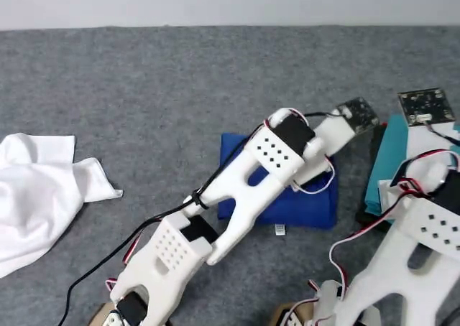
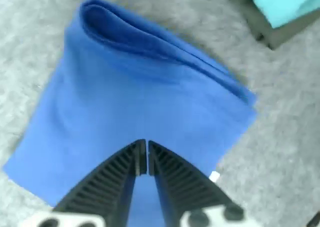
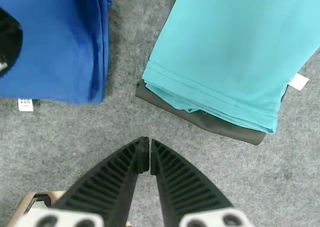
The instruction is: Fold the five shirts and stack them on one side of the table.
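Observation:
A folded blue shirt [image 1: 302, 200] lies mid-table, and the left arm stretches over it. My left gripper [image 2: 142, 149] hovers just above the blue shirt [image 2: 140, 87], fingers shut with nothing between them. At the right edge a folded teal shirt [image 3: 235, 52] rests on a folded dark shirt [image 3: 220, 129]. My right gripper [image 3: 146, 143] is shut over bare grey surface, just short of that stack and beside the blue shirt [image 3: 50, 42]. A crumpled white shirt [image 1: 36, 197] lies unfolded at the far left.
The grey felt-like table cover [image 1: 180, 89] runs back to a pale wall. Open surface lies between the white shirt and the blue one. The teal stack [image 1: 388, 157] sits close beside the blue shirt, with a narrow gap between them.

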`<state>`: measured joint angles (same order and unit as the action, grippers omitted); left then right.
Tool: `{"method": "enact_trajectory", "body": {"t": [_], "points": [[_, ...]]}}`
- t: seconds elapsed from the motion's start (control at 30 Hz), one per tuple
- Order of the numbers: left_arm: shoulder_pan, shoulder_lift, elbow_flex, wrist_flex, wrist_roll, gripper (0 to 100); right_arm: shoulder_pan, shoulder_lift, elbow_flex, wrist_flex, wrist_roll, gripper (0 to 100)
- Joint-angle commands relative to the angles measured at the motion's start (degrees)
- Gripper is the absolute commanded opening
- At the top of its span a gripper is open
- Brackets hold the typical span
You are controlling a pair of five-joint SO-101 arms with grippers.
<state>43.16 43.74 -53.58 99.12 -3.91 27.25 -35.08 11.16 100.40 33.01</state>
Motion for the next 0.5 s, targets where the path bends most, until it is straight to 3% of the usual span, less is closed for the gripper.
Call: {"method": "enact_trajectory", "body": {"t": [0.0, 0.3, 0.47], "points": [[-3.96, -4.57, -2.95, 1.49, 0.62, 1, -0.48, -0.92, -0.35, 1.54, -0.44, 0.9], [-14.42, -4.57, -2.77, 1.49, 0.53, 1, -1.71, -0.84, -0.26, 1.45, -0.62, 0.9], [-21.63, -5.89, -1.36, 1.58, 0.62, 1, -11.56, 1.89, -0.35, -0.57, -6.33, 0.9]]}}
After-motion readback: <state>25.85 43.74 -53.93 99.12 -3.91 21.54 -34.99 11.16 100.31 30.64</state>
